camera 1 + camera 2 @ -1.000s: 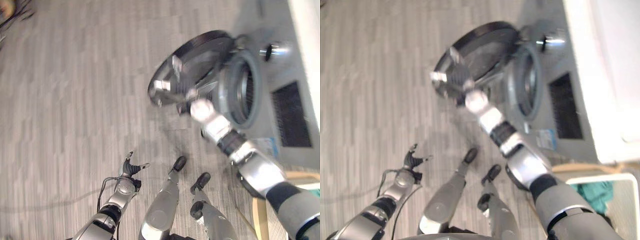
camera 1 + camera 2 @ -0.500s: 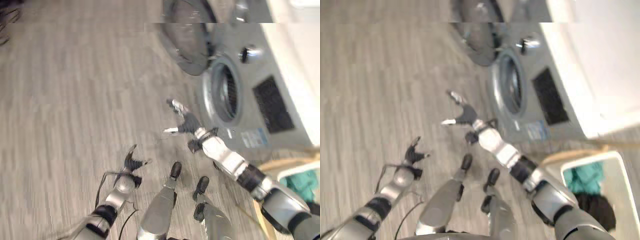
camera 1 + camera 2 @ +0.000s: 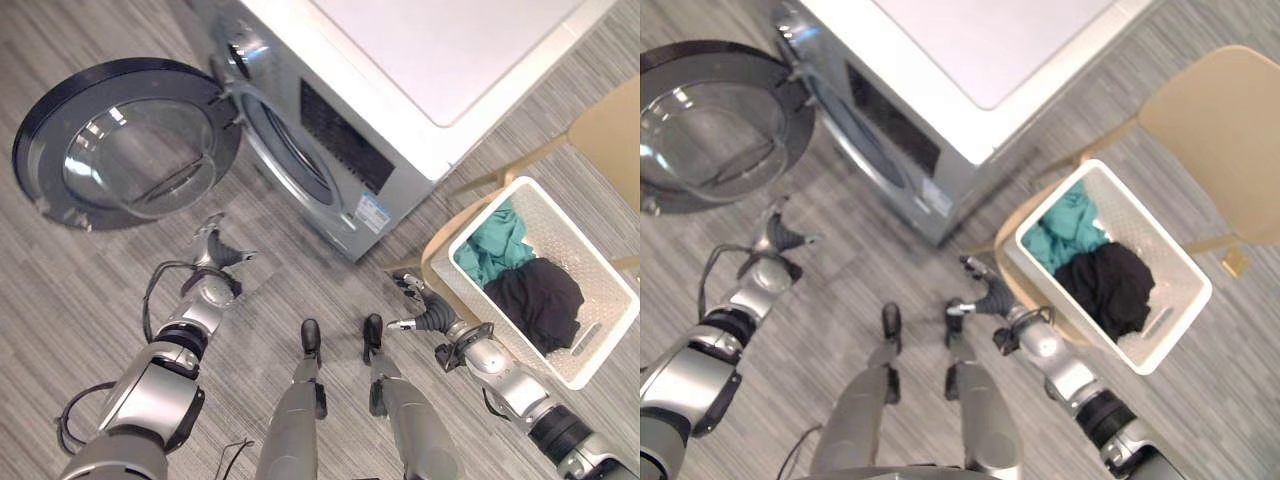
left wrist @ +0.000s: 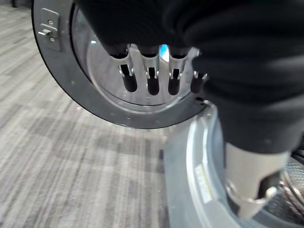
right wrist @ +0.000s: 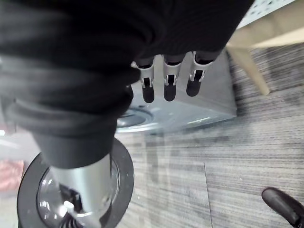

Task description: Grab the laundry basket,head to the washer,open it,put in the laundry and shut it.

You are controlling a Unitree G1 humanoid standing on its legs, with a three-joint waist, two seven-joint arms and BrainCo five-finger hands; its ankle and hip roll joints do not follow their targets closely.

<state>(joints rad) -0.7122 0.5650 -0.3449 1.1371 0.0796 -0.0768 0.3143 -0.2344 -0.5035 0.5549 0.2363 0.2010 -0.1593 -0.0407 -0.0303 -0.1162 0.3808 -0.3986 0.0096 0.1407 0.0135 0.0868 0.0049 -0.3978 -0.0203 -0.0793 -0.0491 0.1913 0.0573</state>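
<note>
Washer (image 3: 400,110) with door (image 3: 125,145) swung wide open; basket (image 3: 560,290) of laundry (image 3: 520,275) on a chair (image 3: 600,140); left hand (image 3: 213,252) and right hand (image 3: 430,312) both relaxed, empty.

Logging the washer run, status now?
Both hands open, empty: left hand, right hand. Washer door wide open. Clothes in basket on chair. Nothing blocking.

White basket (image 3: 610,310), teal (image 3: 490,245) and black laundry (image 3: 540,295), silver washer (image 3: 330,200)
</note>
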